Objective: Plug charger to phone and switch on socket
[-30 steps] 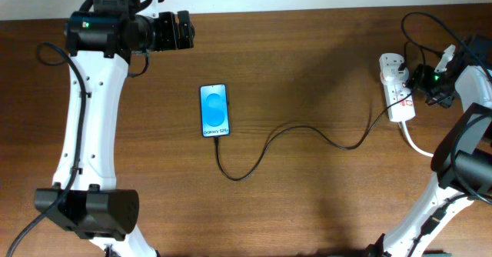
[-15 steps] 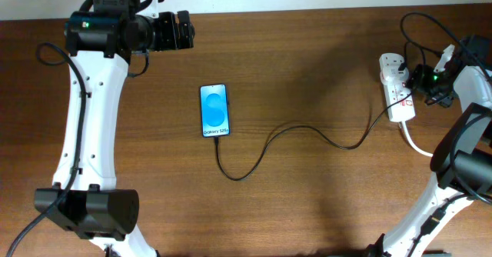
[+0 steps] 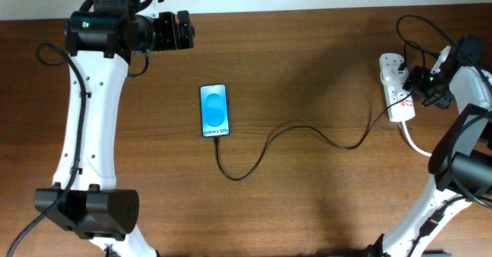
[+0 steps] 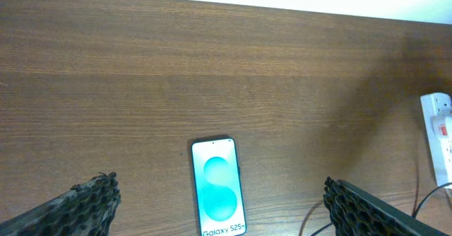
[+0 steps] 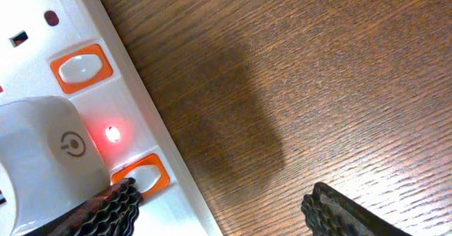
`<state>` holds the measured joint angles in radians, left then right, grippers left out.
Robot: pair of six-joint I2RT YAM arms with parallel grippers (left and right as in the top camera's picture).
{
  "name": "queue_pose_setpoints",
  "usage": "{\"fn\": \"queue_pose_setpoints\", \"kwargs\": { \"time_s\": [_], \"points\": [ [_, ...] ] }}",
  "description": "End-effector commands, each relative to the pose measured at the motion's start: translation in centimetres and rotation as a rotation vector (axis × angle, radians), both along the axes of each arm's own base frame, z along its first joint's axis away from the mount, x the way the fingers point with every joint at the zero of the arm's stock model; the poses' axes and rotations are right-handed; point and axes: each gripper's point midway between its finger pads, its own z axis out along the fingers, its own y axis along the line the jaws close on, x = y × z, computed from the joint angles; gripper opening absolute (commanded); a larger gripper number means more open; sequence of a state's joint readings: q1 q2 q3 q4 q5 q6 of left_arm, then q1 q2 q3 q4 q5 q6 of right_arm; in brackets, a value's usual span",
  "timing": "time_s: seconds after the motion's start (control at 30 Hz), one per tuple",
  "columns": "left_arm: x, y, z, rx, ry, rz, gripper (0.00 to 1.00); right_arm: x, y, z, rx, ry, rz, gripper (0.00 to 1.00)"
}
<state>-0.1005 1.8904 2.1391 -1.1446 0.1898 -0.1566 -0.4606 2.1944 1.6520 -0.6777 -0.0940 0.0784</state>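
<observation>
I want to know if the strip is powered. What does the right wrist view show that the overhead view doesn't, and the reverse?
Only the right wrist view: a red light glowing on the socket, between two orange-framed switches, beside a white adapter. Only the overhead view: the phone, screen lit, with the charger running from its bottom edge toward the socket, and the left gripper. Both: the socket, the right gripper open at it, and the table.

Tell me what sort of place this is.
Probably a robotics lab bench: a left arm and right arm at a wooden table, with a phone and socket on it.
</observation>
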Motion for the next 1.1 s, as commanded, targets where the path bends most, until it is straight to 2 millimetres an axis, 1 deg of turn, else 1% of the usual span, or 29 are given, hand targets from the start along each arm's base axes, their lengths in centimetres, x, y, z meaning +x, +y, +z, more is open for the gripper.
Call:
{"fn": "queue_pose_setpoints", "kwargs": {
  "time_s": [0.0, 0.07, 0.1, 0.17, 0.2, 0.23, 0.33, 0.4, 0.47, 0.5, 0.57, 0.63, 0.67, 0.7, 0.77, 0.87, 1.0, 1.07],
  "points": [
    [0.1, 0.3, 0.0, 0.015, -0.005, -0.005, 0.99, -0.7, 6.4, -3.5, 0.132, 0.082, 0.128, 0.80],
    [0.1, 0.3, 0.0, 0.015, -0.005, -0.005, 0.99, -0.7, 6.5, -3.4, 0.136, 0.079, 0.129, 0.80],
    [0.1, 0.3, 0.0, 0.015, -0.005, -0.005, 0.99, -0.7, 6.0, -3.4, 0.118, 0.084, 0.113, 0.80],
    [0.1, 0.3, 0.0, 0.015, -0.005, -0.005, 0.99, -0.9, 4.3, -3.2, 0.081, 0.095, 0.039, 0.81],
    [0.1, 0.3, 0.0, 0.015, -0.005, -0.005, 0.99, -0.9, 3.5, -2.7, 0.074, 0.087, 0.014, 0.81],
    [0.1, 0.3, 0.0, 0.015, -0.005, -0.005, 0.99, -0.9, 2.5, -2.1, 0.069, 0.079, -0.017, 0.86],
    [0.1, 0.3, 0.0, 0.015, -0.005, -0.005, 0.99, -0.9, -0.9, 0.3, 0.027, 0.055, -0.107, 0.89],
    [0.1, 0.3, 0.0, 0.015, -0.005, -0.005, 0.99, -1.2, -4.2, 3.3, -0.010, 0.027, -0.166, 0.90],
    [0.1, 0.3, 0.0, 0.015, -0.005, -0.005, 1.00, -1.4, -5.8, 5.5, -0.021, 0.003, -0.196, 0.90],
    [0.1, 0.3, 0.0, 0.015, -0.005, -0.005, 0.99, -1.6, -7.1, 7.8, -0.032, -0.019, -0.220, 0.90],
    [0.1, 0.3, 0.0, 0.015, -0.005, -0.005, 0.99, -1.8, -8.2, 10.9, -0.050, -0.052, -0.239, 0.90],
    [0.1, 0.3, 0.0, 0.015, -0.005, -0.005, 0.99, -2.1, -8.7, 14.1, -0.068, -0.086, -0.250, 0.90],
    [0.1, 0.3, 0.0, 0.015, -0.005, -0.005, 0.99, -2.1, -8.7, 15.7, -0.078, -0.104, -0.250, 0.90],
    [0.1, 0.3, 0.0, 0.015, -0.005, -0.005, 0.99, -2.3, -8.5, 18.1, -0.090, -0.131, -0.245, 0.90],
    [0.1, 0.3, 0.0, 0.015, -0.005, -0.005, 0.99, -2.4, -7.6, 21.3, -0.093, -0.175, -0.209, 0.90],
    [0.1, 0.3, 0.0, 0.015, -0.005, -0.005, 0.99, -2.7, -4.1, 27.5, -0.065, -0.283, -0.110, 0.90],
    [0.1, 0.3, 0.0, 0.015, -0.005, -0.005, 0.99, -4.3, -0.5, 32.9, -0.084, -0.357, -0.053, 0.91],
    [0.1, 0.3, 0.0, 0.015, -0.005, -0.005, 0.99, -5.0, 1.6, 34.9, -0.108, -0.384, 0.012, 0.91]
  ]
}}
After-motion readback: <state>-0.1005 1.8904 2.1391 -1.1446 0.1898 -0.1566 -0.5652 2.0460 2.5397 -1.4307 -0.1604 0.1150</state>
